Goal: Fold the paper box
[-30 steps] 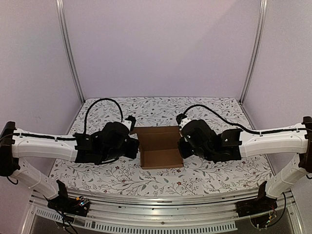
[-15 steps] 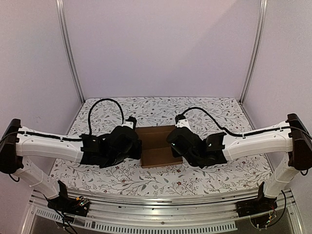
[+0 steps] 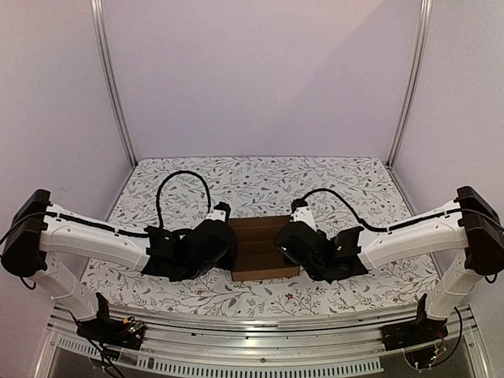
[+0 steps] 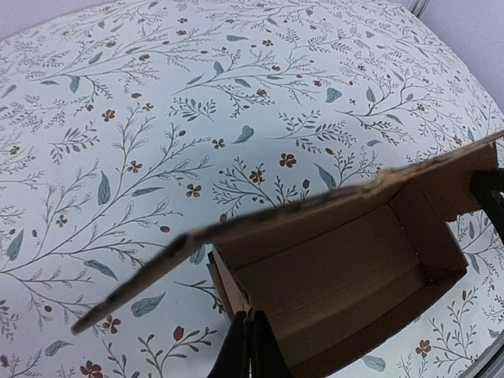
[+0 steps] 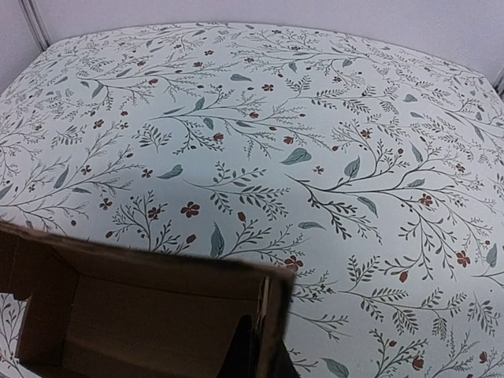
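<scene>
Bracketing the paper box (image 3: 264,250) from both ends, I have it mid-desk, on the near half of the flowered desk (image 3: 260,177), directly between my two arms. My left tool (image 4: 252,331) has its fingers pressed together, with no gap, right at the box's left end wall. My right tool (image 5: 248,358) is likewise closed and sits at the right end wall, partly hidden by the cardboard in its own wrist view. Whether either one pinches an edge or only butts against it, I cannot tell.

What matters for the next fold is the line between them. The open trough runs lengthwise from my left tool toward my right one, so each tool meets a short end and neither is nearer than the other. One long flap stands tilted over the opening on the far side, seen edge-on from the left wrist. I judge that flap must come down toward me across the trough.
</scene>
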